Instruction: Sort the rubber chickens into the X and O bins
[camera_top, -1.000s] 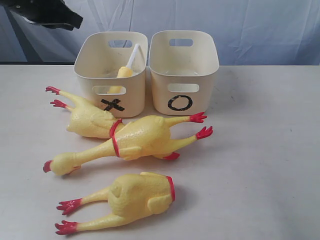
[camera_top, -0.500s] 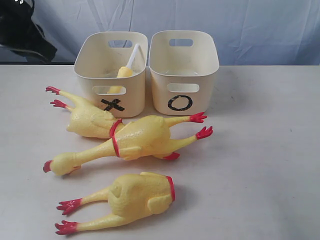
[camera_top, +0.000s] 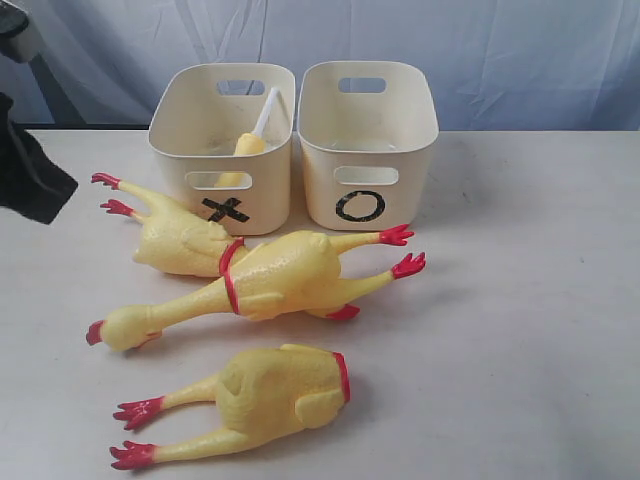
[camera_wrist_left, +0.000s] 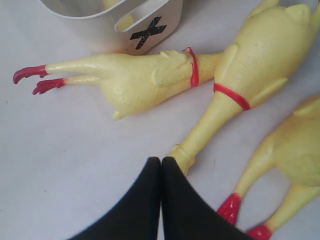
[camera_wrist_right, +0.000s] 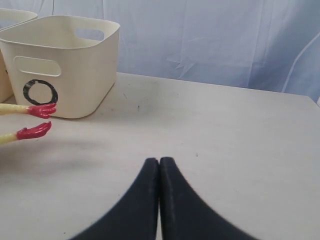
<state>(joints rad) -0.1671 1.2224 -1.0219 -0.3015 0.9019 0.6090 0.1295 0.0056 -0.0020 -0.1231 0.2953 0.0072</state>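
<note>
On the surface: 3 rubber chickens lie loose in front of the bins. A chicken whose neck runs under the next one is nearest the X bin (camera_top: 262, 190). A whole chicken (camera_top: 275, 278) lies across the middle, touching that body. A headless body (camera_top: 275, 388) lies nearest the camera, apart from both.
Done so far: 1 yellow piece (camera_top: 248, 143) on a pale stem sits inside the X bin. The O bin (camera_top: 400, 185) looks empty, as far as I can see into it.
Left to do: I judge this early going, with all 3 on the surface unsorted. Which bin each belongs in I cannot tell.
Left side: my left fingers (camera_wrist_left: 155, 172) are pressed together and hold nothing. They hang high above the table, well clear of the whole chicken.
Right side: my right fingers (camera_wrist_right: 154, 172) are also together and empty, over bare surface (camera_wrist_right: 225, 130), well apart from every chicken.
Exterior view alone: it gives me the insides of both bins and all 3 chickens at once. The left arm (camera_top: 30, 185) is only a dark shape at the edge, and the right arm does not show.
Left wrist view alone: it shows the fingers in line with the neck, with the head hidden behind them.
Right wrist view alone: it shows the 2 red feet (camera_wrist_right: 36, 120) by the O bin's front wall. Whether they touch it I cannot tell.
</note>
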